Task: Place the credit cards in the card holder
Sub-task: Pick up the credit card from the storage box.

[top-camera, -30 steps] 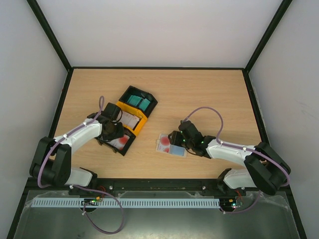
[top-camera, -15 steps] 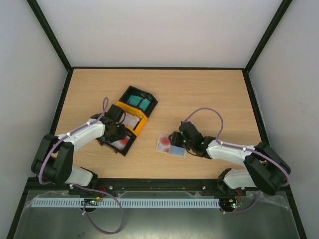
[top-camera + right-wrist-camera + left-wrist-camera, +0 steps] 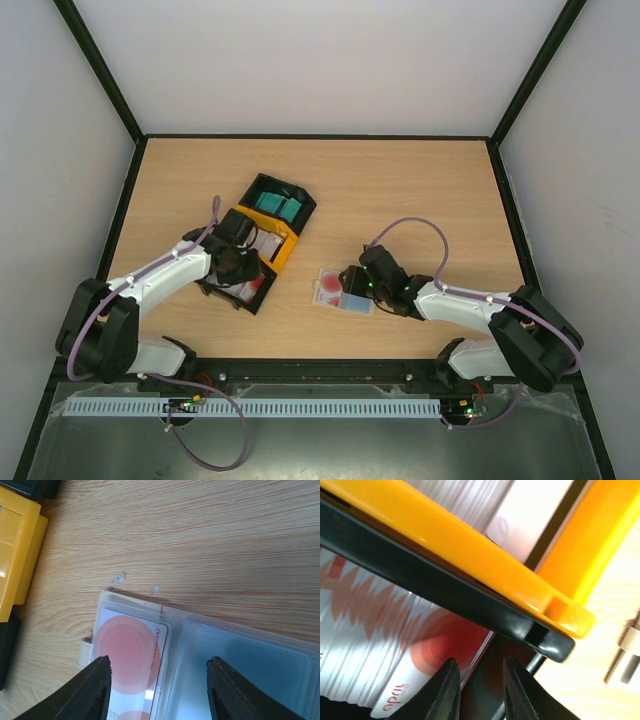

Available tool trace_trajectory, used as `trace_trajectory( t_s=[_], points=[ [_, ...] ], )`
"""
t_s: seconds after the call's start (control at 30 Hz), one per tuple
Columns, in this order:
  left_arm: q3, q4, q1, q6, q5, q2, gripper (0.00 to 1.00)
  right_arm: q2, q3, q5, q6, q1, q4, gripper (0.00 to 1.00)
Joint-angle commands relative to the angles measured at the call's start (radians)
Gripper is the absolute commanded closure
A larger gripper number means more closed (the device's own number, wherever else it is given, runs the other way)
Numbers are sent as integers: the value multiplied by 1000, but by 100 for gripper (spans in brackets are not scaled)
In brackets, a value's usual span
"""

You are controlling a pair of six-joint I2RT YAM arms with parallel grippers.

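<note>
On the wooden table (image 3: pixel 400 190), we see tray bins (image 3: pixel 284 247) left, the card holder (image 3: pixel 240 650) open right, a red-circled card (image 3: pixel 125 650) inside. Our right gripper (image 3: pixel 159 680) hangs over it, jaws wide. Our left gripper (image 3: pixel 481 672), jaws narrow, meets the edge of a binned card (image 3: pixel 370 630); perhaps pinching, we cannot tell.

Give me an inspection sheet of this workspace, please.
Surface: wooden table, small white specks by the holder.
Job's things: card holder lies open, red-circle card in its pocket; teal cards and red-marked card in bins.
Clutter: black and yellow tray bins.
Hands: left hand narrowly parted at the red-marked card, grip unclear; right hand open over the holder.
Cables: purple cable on each arm.
Surroundings: white walls, black frame.
</note>
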Motion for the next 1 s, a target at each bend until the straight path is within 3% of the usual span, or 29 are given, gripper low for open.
trace_trajectory(
  t_s=[0.0, 0.3, 0.63, 0.97],
  points=[
    [17, -23, -15, -16, 75, -32, 73, -17, -12, 18, 11, 7, 16, 48],
    [-31, 45, -26, -45, 163, -49, 70, -14, -18, 19, 12, 7, 16, 48],
    [-48, 52, -25, -83, 120, -33, 63, -8, -17, 19, 11, 6, 18, 48],
    [-102, 101, -16, -173, 115, -59, 66, 3, -11, 17, 9, 7, 14, 48]
  ],
)
